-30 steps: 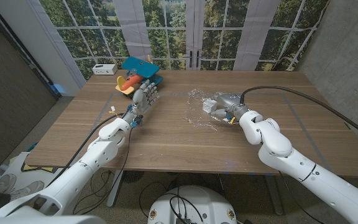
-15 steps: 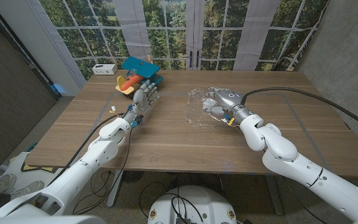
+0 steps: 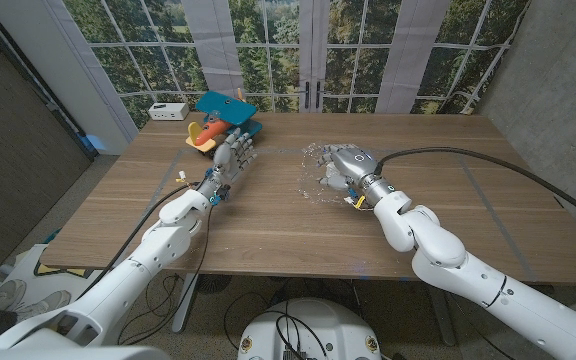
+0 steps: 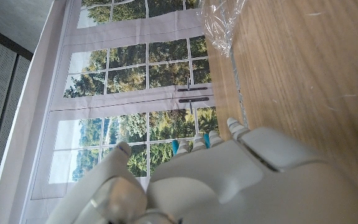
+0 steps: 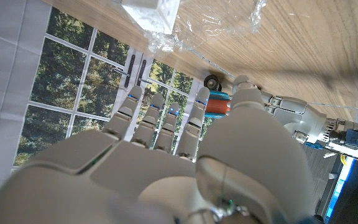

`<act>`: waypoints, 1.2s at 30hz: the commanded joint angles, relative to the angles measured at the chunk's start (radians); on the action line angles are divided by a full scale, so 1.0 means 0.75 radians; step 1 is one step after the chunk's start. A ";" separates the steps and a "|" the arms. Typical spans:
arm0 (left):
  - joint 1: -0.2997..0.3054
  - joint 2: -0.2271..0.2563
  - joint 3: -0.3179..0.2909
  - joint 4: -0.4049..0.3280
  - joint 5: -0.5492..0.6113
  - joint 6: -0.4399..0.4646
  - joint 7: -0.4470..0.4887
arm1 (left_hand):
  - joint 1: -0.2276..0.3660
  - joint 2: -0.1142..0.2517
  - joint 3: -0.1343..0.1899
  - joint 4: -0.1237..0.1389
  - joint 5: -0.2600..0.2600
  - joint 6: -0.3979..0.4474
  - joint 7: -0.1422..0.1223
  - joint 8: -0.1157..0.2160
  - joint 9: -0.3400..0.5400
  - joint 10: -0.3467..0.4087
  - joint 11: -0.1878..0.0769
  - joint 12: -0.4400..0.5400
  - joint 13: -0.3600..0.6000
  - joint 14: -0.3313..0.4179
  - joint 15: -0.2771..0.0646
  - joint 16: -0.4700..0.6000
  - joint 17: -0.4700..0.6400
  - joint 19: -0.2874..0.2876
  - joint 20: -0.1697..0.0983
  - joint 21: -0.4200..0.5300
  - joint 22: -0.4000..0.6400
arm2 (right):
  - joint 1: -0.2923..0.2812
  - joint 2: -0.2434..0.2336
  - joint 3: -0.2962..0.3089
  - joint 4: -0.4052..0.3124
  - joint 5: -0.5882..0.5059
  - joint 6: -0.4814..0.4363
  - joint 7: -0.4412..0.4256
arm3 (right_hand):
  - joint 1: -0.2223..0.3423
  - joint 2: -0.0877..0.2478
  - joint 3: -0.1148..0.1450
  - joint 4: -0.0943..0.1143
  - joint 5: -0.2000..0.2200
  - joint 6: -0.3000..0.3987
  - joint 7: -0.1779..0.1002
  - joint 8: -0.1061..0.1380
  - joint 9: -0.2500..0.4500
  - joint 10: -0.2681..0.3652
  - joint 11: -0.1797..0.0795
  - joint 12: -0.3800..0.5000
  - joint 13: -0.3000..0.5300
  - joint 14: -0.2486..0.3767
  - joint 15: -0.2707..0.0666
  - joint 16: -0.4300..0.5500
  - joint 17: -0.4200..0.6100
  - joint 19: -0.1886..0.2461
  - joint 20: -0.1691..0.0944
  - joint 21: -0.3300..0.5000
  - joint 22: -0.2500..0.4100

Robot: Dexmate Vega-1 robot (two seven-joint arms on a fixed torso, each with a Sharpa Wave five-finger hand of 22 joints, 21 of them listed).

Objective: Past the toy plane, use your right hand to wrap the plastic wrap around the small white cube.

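I have the right hand out past mid-table, over the sheet of plastic wrap that lies crumpled on the wooden table, to the right of the toy plane and on the far half of the tabletop. In the head view the back of the hand covers most of the sheet and I cannot pick out the small white cube there. The right wrist view settles it: the small white cube sits on the plastic wrap below the hand, on its palm side, with a clear gap between the hand and the cube. The fingers lie side by side, extended and holding nothing; I see no wrap caught between them.

So the move turns on that gap below the hand. I judge the cube lies under the hand, not forward of the fingertips, and the wrap spreads beyond it on both sides.

The left hand stands by the toy plane, fingers close together and empty, well apart from the wrap, whose edge shows in its wrist view. The right hand is plainly the nearer one.
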 commanded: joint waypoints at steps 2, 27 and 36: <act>0.002 0.006 -0.004 -0.008 0.000 -0.003 -0.003 | 0.011 0.021 -0.005 0.002 0.003 -0.137 -0.008 0.002 0.003 -0.225 0.009 -0.004 0.004 -0.229 0.005 0.002 0.003 0.002 0.013 -0.003 0.005 | 0.046 0.075 -0.070 0.073 -0.007 -0.025 0.024 | -0.021 -0.003 -0.023 0.012 0.003 0.010 0.014 0.002 0.005 0.006 0.014 0.003 0.007 -0.009 -0.047 0.002 0.011 0.001 0.003 0.006 0.003; 0.007 0.005 -0.014 -0.001 -0.007 -0.011 0.006 | 0.012 0.019 -0.007 0.002 0.003 -0.135 -0.009 0.004 0.003 -0.223 0.010 -0.004 0.004 -0.227 0.003 0.002 0.003 0.005 0.011 -0.002 0.005 | 0.190 0.219 -0.228 0.300 -0.055 -0.128 -0.014 | -0.097 -0.033 -0.092 0.053 -0.022 0.095 0.040 0.019 0.009 0.045 0.027 -0.005 0.015 -0.001 -0.046 0.015 0.036 -0.008 0.006 -0.002 0.006; -0.003 -0.005 -0.012 0.025 -0.011 -0.015 -0.006 | 0.011 0.018 -0.008 0.002 0.003 -0.139 -0.012 0.002 0.003 -0.223 0.009 -0.004 0.004 -0.227 0.002 0.002 0.003 0.004 0.012 -0.003 0.005 | 0.219 0.240 -0.265 0.337 -0.039 -0.128 -0.034 | -0.091 -0.015 -0.091 0.056 -0.020 0.114 0.046 0.025 0.010 0.060 0.035 -0.006 0.016 0.002 -0.046 0.017 0.042 0.007 -0.004 0.003 0.006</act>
